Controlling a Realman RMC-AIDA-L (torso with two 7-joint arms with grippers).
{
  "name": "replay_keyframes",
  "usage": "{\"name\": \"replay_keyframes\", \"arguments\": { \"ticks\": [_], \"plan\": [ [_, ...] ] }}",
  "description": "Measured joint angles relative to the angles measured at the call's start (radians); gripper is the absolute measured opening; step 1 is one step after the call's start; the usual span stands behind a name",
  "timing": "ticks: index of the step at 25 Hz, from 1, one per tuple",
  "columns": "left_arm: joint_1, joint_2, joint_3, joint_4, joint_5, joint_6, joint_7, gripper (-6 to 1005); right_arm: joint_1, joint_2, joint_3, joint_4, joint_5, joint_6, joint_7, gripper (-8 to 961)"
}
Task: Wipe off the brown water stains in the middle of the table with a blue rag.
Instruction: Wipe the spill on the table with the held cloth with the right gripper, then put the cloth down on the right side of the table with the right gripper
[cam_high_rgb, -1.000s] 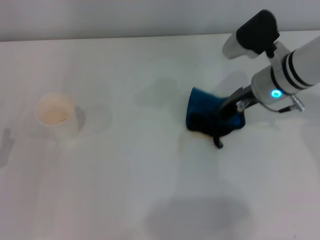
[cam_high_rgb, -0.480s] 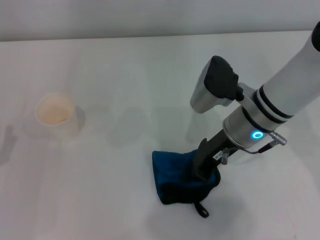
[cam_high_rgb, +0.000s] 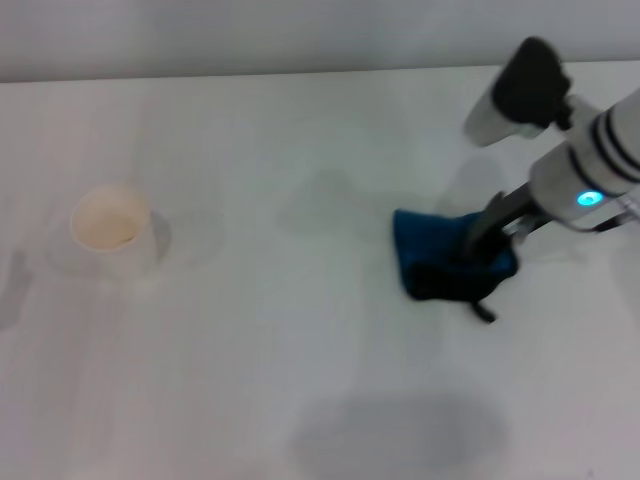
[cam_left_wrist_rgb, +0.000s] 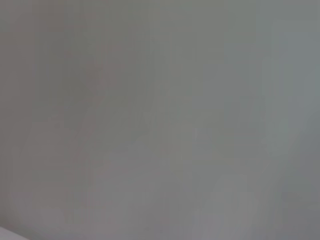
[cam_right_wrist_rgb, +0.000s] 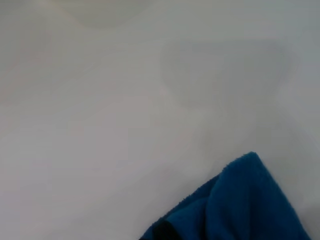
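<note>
The blue rag (cam_high_rgb: 438, 262) lies bunched on the white table (cam_high_rgb: 300, 380), right of the middle, with its black loop tab trailing towards the front. My right gripper (cam_high_rgb: 482, 248) reaches down from the right and presses into the rag's right side, shut on it. The rag's corner also shows in the right wrist view (cam_right_wrist_rgb: 240, 210) against bare white tabletop. No brown water stain shows on the table around the rag. My left gripper is out of view; the left wrist view shows only a plain grey surface.
A white paper cup (cam_high_rgb: 110, 228) with a beige inside stands at the left of the table. The table's far edge (cam_high_rgb: 300, 72) runs along the top of the head view.
My right gripper swept the rag from right of the middle down to the front centre, then back up and to the right. The faint tan mark seen earlier beside the rag no longer shows.
</note>
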Motion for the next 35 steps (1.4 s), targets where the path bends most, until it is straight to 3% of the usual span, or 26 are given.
{"name": "replay_keyframes", "arguments": {
  "ticks": [5, 13, 17, 32, 35],
  "plan": [
    [-0.001, 0.0, 0.0, -0.001, 0.0, 0.0, 0.0, 876, -0.004, -0.017, 0.037, -0.002, -0.034, 0.037, -0.029, 62],
    [-0.007, 0.0, 0.0, -0.013, 0.0, 0.001, 0.0, 876, -0.036, 0.021, -0.019, -0.067, 0.017, 0.17, -0.1, 84],
    [-0.008, -0.002, 0.0, -0.013, 0.0, 0.0, 0.0, 876, -0.064, 0.019, -0.079, -0.118, 0.123, 0.176, -0.094, 95],
    [-0.015, -0.003, 0.0, -0.013, 0.0, -0.002, 0.0, 876, -0.067, 0.016, -0.111, -0.117, 0.153, 0.141, -0.087, 137],
    [-0.016, -0.003, 0.0, -0.013, 0.0, -0.003, 0.0, 876, -0.084, 0.016, -0.107, -0.144, 0.168, 0.143, -0.101, 262]
  ]
}}
